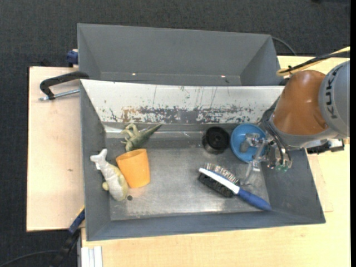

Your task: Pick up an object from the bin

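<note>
Bin (167, 54): grey metal.
Brush (232, 187): seen just in front of gripper (260, 159), long axis slanted twd front-right.
Grip: can't be told.

one overhead camera, slightly oblique, whole grey bin (167, 54) in frame

Orange cup (134, 168), blue-handled brush (223, 181)

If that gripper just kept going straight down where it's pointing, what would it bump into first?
Most likely the blue-handled brush, which lies just below the gripper in the bin. Depth is unclear from above, so it could slip past onto the bin floor.
</note>
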Robot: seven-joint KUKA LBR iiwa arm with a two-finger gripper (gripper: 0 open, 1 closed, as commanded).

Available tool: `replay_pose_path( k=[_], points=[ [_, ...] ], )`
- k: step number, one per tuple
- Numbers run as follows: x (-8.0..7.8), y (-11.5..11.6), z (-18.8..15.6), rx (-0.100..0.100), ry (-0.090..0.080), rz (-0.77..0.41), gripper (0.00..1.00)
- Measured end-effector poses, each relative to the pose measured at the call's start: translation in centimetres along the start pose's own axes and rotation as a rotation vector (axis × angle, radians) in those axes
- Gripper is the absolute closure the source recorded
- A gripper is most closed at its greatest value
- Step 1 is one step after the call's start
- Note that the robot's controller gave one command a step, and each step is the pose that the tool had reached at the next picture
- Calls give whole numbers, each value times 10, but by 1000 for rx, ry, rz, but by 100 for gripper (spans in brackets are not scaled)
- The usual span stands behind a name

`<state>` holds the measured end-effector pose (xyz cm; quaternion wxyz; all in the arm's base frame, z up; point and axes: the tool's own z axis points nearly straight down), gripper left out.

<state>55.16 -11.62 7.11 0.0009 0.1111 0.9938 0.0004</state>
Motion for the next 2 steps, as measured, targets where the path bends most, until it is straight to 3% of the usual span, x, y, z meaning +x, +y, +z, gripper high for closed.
replay_pose_path(
  k=[1, 2],
  points=[
    [0, 0, 0, 0, 0, 0, 100],
    [0, 4, -157, -1, -14, 27, 100]
  ],
)
